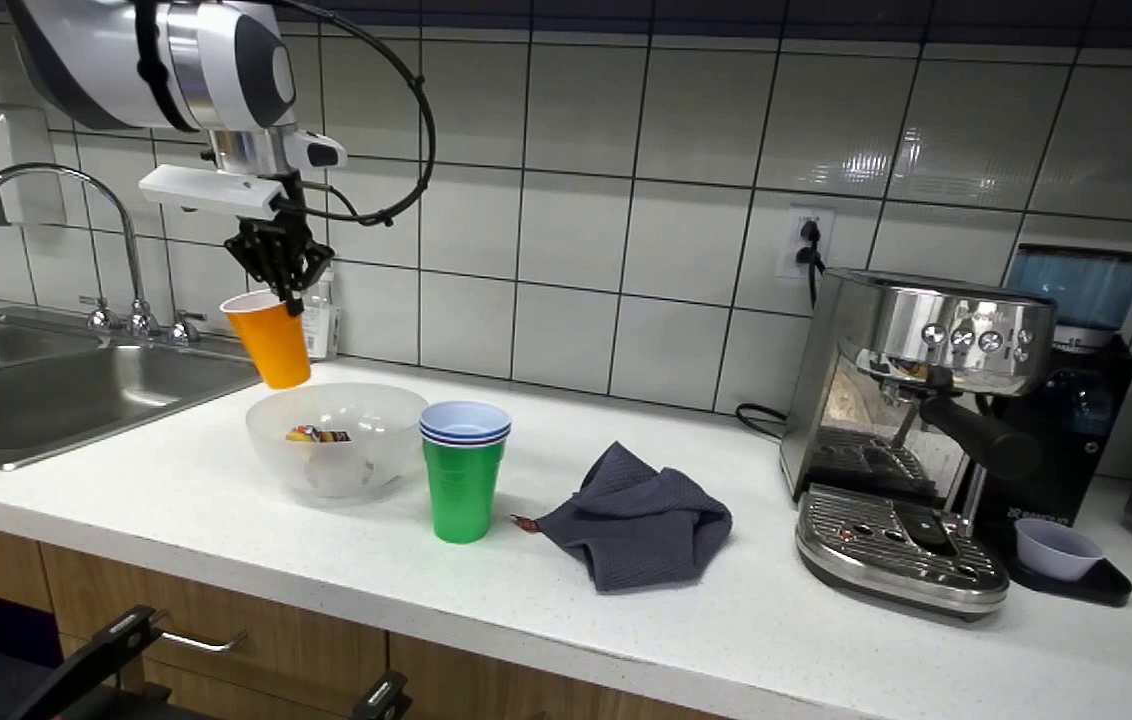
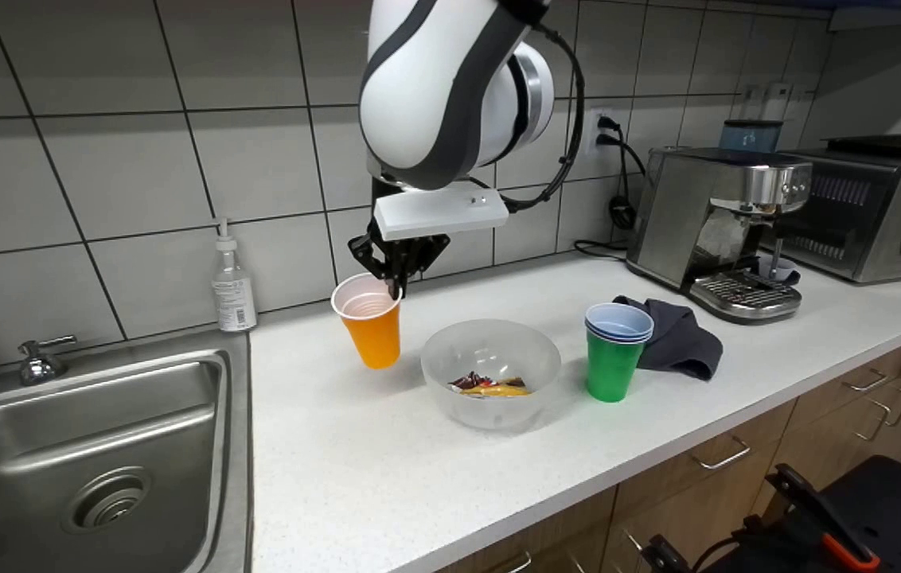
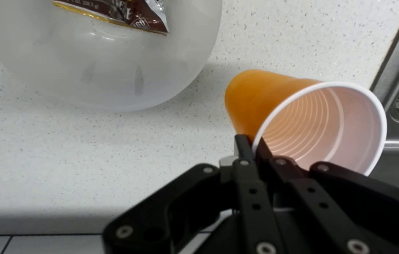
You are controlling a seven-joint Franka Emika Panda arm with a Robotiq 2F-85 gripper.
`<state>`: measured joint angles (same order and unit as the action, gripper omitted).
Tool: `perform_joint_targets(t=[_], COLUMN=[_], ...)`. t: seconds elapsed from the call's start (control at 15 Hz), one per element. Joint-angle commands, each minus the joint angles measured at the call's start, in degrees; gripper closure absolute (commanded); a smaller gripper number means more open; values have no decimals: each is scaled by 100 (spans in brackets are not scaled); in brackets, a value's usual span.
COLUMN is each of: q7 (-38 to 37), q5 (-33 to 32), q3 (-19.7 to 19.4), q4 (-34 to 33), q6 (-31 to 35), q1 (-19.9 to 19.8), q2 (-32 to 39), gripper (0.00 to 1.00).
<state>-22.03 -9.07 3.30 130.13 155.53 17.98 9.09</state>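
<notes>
My gripper is shut on the rim of an orange cup, one finger inside and one outside, as the wrist view shows. The cup hangs tilted above the counter in both exterior views. The visible part of its white inside is empty in the wrist view. A frosted bowl stands beside and below the cup, apart from it. Several wrapped snacks lie in the bowl; a brown wrapper shows in the wrist view. A green cup with more cups nested inside stands by the bowl.
A dark cloth lies beside the green cup, with a small red-brown wrapper at its edge. A steel sink and pump bottle stand near the cup. An espresso machine and a tiled wall are behind.
</notes>
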Motion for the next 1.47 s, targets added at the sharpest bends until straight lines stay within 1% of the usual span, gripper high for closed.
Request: perform_joint_targets(t=[0.0,0.27,0.73,0.93,1.4], q7=[497,851,1524,2040,2656], q5=[205,456,998,1284,1418], q3=[229,327,356,300,92], q4=[380,603,1022,1156,1233], q6=[-77,-94,-232,-440,-1203], q1=[-268,-398,-564,-619,-845], q2=[-510,-794,-1303,-1539,-2046], gripper=[99,99,99,99,99])
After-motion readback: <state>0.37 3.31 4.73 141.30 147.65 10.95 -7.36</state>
